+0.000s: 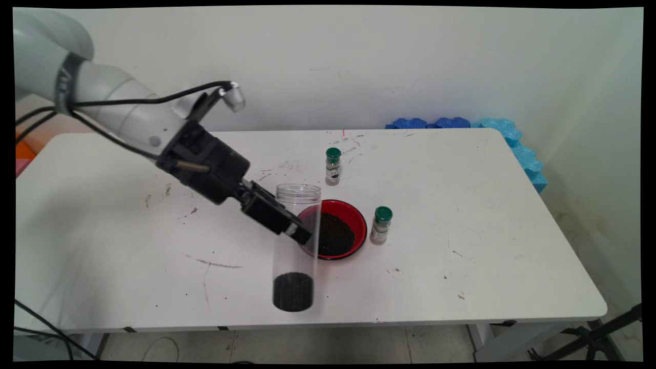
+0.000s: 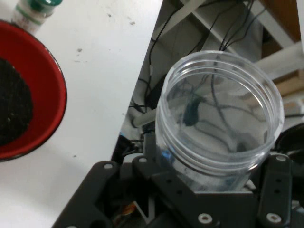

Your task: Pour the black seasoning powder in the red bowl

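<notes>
I am holding a tall clear jar (image 1: 297,246) in the claw (image 1: 294,230), which is closed around its upper wall, just below the threaded rim. The jar is hanging upright near the tabletop's (image 1: 128,230) front edge, with a layer of dark granules (image 1: 293,292) settled in its bottom. I cannot tell whether its base is touching the tabletop.

Just behind it a red bowl (image 2: 45,102) of the same dark grains is sitting, close enough that I am minding its rim. Two green-capped bottles are standing beyond: one (image 1: 381,225) beside the bowl toward the right edge, the other (image 1: 333,166) nearer the back edge.

I am keeping the grip firm and the jar vertical, so nothing spills.
</notes>
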`<act>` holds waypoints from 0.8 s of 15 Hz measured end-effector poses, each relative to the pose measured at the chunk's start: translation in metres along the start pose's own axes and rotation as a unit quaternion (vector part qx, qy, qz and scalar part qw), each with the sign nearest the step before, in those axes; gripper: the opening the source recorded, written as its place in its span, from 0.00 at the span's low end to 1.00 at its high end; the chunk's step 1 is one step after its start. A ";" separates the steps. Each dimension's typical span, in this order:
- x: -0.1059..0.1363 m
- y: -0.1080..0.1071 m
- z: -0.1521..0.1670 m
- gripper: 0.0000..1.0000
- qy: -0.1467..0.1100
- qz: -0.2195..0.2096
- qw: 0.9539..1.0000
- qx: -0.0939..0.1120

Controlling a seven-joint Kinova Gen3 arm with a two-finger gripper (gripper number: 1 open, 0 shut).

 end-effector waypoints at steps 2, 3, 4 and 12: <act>0.005 -0.003 0.007 0.00 0.001 -0.044 0.999 -0.005; 0.008 -0.005 0.011 0.00 0.003 -0.072 0.997 -0.008; 0.010 -0.007 0.014 0.00 0.006 -0.097 0.995 -0.010; 0.025 -0.027 0.030 0.00 0.027 -0.290 0.956 -0.020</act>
